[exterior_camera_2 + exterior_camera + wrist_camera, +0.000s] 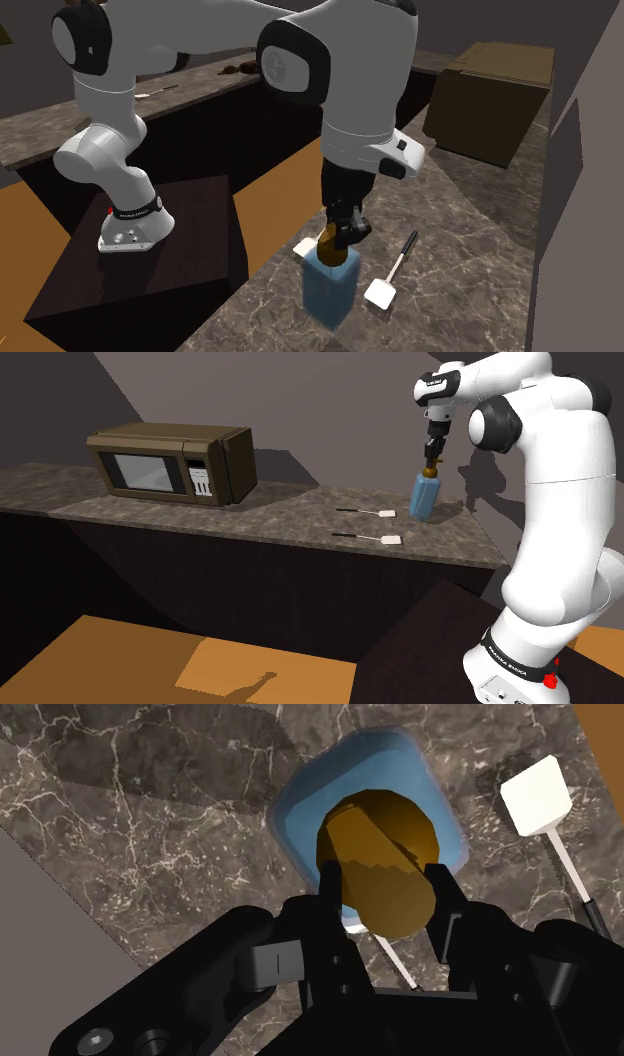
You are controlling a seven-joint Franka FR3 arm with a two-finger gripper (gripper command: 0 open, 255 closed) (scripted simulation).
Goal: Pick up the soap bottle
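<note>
A blue translucent soap bottle [424, 495] with a golden-brown pump cap [378, 854] stands upright on the dark marble counter [290, 517], near the counter's end by the wall. My black gripper [432, 464] comes straight down onto the bottle's top. From the wrist camera the two fingers press against opposite sides of the cap, so the gripper [385, 879] is shut on it. The blue body [400, 764] shows below the cap. In the second exterior view the bottle [331, 287] rests on the stone with the gripper [340, 240] on its cap.
Two white-headed spatulas [385, 514] [390, 539] lie on the counter just to the shoulder view's left of the bottle. A brown microwave [170, 464] stands farther left. A grey wall [580, 200] rises close beside the bottle. The counter's front edge drops to an orange floor [240, 662].
</note>
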